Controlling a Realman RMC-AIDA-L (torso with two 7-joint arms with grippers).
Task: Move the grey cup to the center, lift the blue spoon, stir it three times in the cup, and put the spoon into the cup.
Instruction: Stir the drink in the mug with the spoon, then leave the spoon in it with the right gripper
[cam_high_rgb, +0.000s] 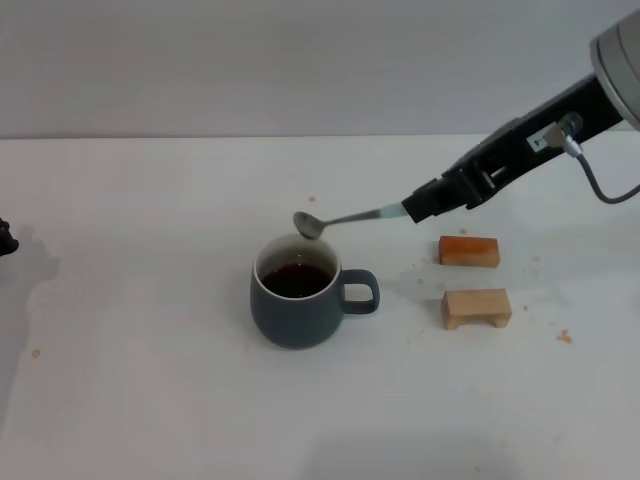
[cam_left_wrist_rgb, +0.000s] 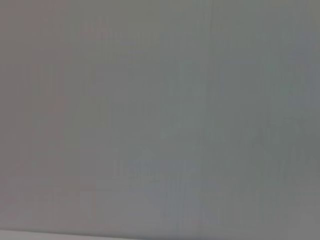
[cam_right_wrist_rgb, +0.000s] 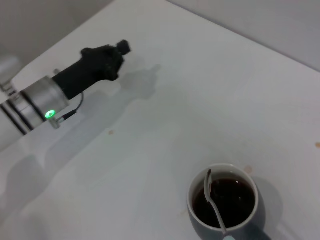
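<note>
The grey cup (cam_high_rgb: 295, 305) stands upright near the middle of the white table, handle toward the right, with dark liquid inside; it also shows in the right wrist view as the cup (cam_right_wrist_rgb: 222, 200). My right gripper (cam_high_rgb: 412, 210) is shut on the pale handle end of the blue spoon (cam_high_rgb: 340, 218). The spoon reaches left from it, and its metal bowl hovers just above the cup's far rim. From the right wrist, the spoon (cam_right_wrist_rgb: 214, 200) lies across the cup's mouth. My left gripper (cam_high_rgb: 3, 240) sits at the far left edge of the table, also seen as the left gripper (cam_right_wrist_rgb: 107, 60).
Two small wooden blocks, one orange (cam_high_rgb: 469, 251) and one pale (cam_high_rgb: 477, 307), lie to the right of the cup. A few crumbs dot the table (cam_high_rgb: 150, 380). The left wrist view shows only a blank grey surface.
</note>
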